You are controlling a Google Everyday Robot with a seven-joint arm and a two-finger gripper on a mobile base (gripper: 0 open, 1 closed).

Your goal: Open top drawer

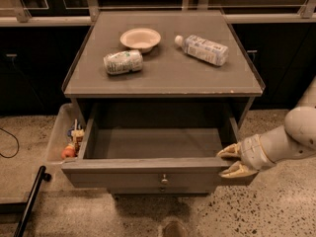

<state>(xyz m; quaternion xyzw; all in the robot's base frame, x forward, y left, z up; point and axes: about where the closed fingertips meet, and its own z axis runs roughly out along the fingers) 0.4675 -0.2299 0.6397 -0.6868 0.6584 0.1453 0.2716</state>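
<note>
Lower right of the frame, my tool (223, 164) is sitting at the right end of the top drawer (123, 175), fingers well apart around the front edge. The drawer's hanging well out across the lower middle, but I'm not calling this done yet, with more pulling remaining. Further back, the worktop (163, 80) is carrying a bowl (140, 37) and a bottle (202, 49).
</note>
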